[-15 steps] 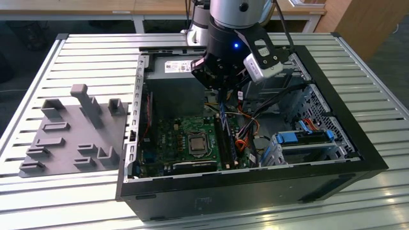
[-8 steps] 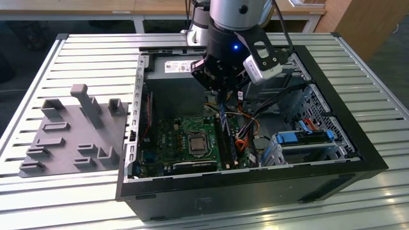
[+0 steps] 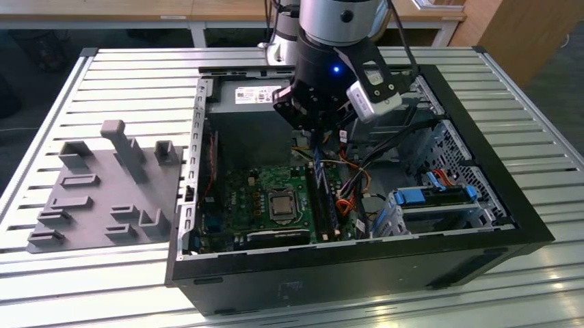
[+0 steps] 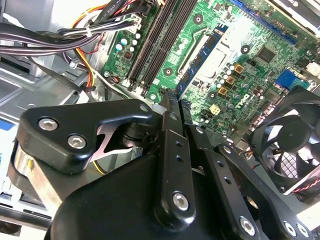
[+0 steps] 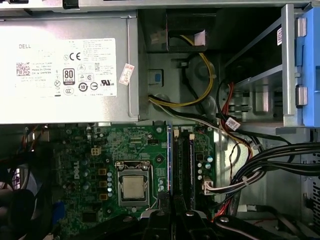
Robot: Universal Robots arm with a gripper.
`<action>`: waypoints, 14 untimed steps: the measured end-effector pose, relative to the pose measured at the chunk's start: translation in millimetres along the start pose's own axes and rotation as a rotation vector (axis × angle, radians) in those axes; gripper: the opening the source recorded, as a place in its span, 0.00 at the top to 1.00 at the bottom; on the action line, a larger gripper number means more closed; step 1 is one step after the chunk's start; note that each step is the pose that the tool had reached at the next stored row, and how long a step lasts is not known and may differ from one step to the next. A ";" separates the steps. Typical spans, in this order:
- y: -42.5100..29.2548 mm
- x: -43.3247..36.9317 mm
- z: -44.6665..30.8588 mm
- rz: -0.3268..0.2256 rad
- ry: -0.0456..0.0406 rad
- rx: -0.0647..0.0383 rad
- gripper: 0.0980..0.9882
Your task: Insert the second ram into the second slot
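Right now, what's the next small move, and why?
Probably ease the tool straight down a little. The ram runs edge-on beneath it, in line with the dark slots beside the CPU; whether it has seated doesn't show.

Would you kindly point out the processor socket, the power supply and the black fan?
processor socket (image 5: 134,187), first wrist view, on its metal lid.
power supply (image 5: 65,75), first wrist view, on its white label.
black fan (image 4: 272,140), second wrist view, on a blade.

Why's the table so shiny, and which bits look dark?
Exterior view: light glares off the metal table slats, while the second ram hangs in the shade of the case. Second wrist view: the gripper looms black. First wrist view: the white label shines brightest.
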State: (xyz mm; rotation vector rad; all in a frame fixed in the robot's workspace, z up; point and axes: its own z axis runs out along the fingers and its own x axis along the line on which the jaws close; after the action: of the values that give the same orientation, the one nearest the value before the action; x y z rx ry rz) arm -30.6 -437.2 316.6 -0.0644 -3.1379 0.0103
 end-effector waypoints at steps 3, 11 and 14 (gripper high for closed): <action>0.0 0.0 2.0 0.000 0.0004 0.000 0.95; -0.4 -0.1 8.6 0.000 0.0029 0.000 0.95; -1.3 -0.1 11.5 -0.002 0.0047 0.000 0.95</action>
State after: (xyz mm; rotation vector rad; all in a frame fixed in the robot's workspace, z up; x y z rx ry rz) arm -30.6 -438.6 305.1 -0.0615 -3.1332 0.0105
